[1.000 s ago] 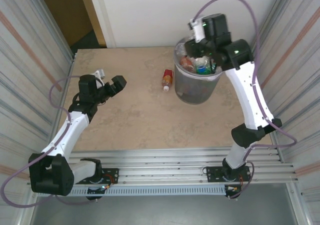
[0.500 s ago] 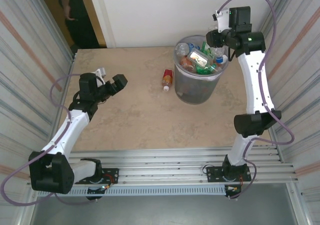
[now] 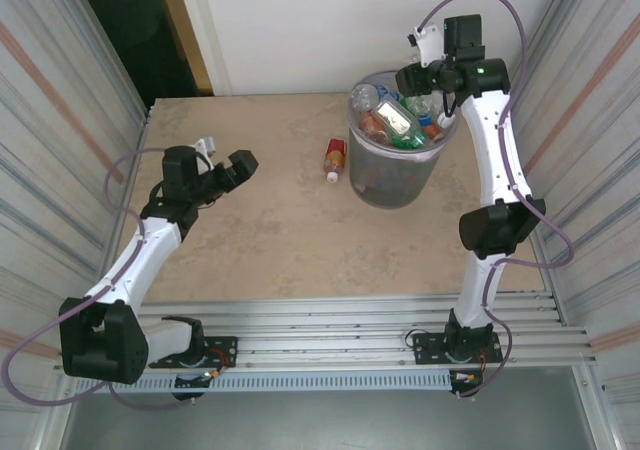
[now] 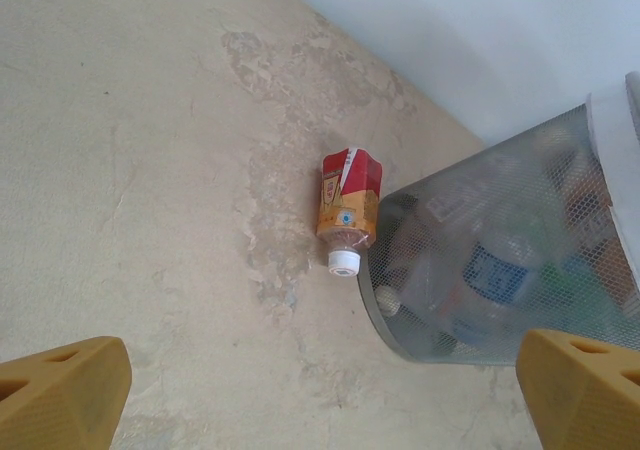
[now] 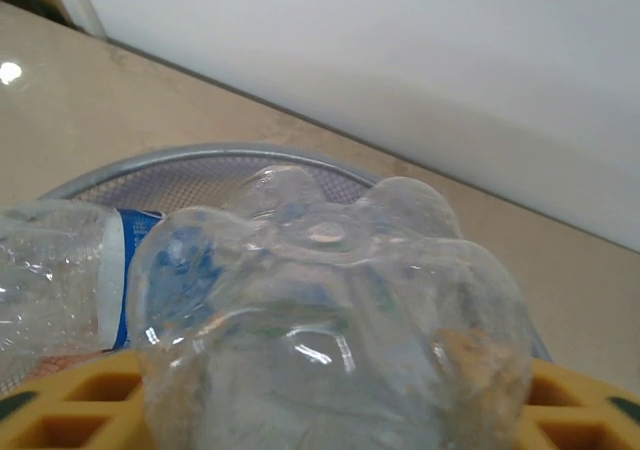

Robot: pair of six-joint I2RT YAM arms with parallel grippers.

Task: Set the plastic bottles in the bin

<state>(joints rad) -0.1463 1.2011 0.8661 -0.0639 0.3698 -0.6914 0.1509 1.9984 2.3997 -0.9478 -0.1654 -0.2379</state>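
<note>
A bottle with a red and orange label and a white cap lies on the table just left of the bin; the left wrist view shows this bottle against the mesh wall of the bin. Several bottles are piled in the bin up to its rim. My right gripper hangs over the bin's far right rim. A clear bottle sits base-first between its yellow fingers, touching both. My left gripper is open and empty over the left of the table, well short of the lying bottle.
Ribbed metal walls close in the table on the left and right. A white wall stands behind, with a dark doorway at the back left. Mounting rails run along the near edge. Bare table lies between my left gripper and the lying bottle.
My right arm came down from higher over the bin to its far right rim, then shifted slightly left, still carrying the clear bottle. The left arm barely moved.
</note>
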